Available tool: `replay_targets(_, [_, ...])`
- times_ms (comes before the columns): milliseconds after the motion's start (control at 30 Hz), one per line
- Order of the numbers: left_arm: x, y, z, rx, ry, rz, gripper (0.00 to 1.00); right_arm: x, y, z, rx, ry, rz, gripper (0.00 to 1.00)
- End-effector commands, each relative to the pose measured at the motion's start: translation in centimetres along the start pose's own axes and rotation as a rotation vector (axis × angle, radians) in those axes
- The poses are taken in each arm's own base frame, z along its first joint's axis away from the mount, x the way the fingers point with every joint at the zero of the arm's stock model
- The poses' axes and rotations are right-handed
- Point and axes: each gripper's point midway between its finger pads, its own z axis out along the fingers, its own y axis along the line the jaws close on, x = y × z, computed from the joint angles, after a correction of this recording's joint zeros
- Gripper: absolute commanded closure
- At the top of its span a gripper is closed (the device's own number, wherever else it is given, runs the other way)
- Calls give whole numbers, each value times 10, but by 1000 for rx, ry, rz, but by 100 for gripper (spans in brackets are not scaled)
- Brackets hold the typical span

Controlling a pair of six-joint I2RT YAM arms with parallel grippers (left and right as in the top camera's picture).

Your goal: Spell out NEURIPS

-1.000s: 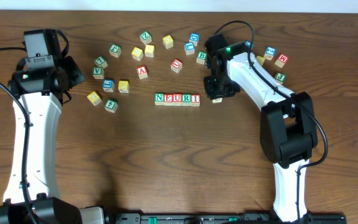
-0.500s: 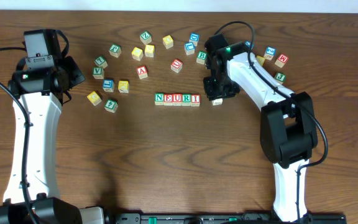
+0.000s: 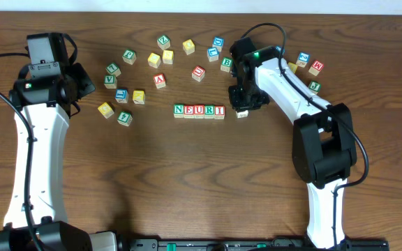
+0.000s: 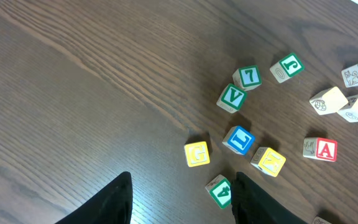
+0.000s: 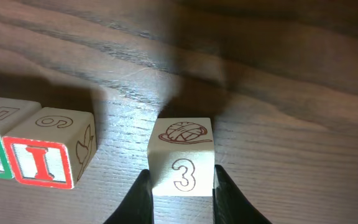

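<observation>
The right gripper (image 5: 181, 180) pinches a pale wooden cube marked 3 under a ball drawing (image 5: 180, 152) just right of the red-lettered wooden I cube (image 5: 42, 163), with a gap between them. To do this well, ease it left until it touches that I cube, faces square and fronts level, then open gently. The right arm bends steeply down over it. The left gripper (image 4: 182, 190) hangs spread and empty, well left of the I cube.

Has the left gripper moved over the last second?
No. In the overhead view the left gripper sits at the same spot beside the green V cube as before.
</observation>
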Motion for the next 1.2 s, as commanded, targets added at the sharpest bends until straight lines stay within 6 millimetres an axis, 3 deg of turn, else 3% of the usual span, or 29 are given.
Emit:
replay_targets(0, [-4, 0, -1, 0, -10, -6, 50, -8, -4, -6, 50, -40, 26, 85])
replay_targets(467, [-5, 0, -1, 0, -10, -6, 50, -9, -9, -6, 83, -48, 23, 86])
replay_targets(600, [-5, 0, -1, 0, -10, -6, 50, -9, -14, -5, 111, -51, 23, 82])
replay_targets(1167, [-5, 0, -1, 0, -10, -6, 50, -11, -32, -5, 154, -53, 6, 83])
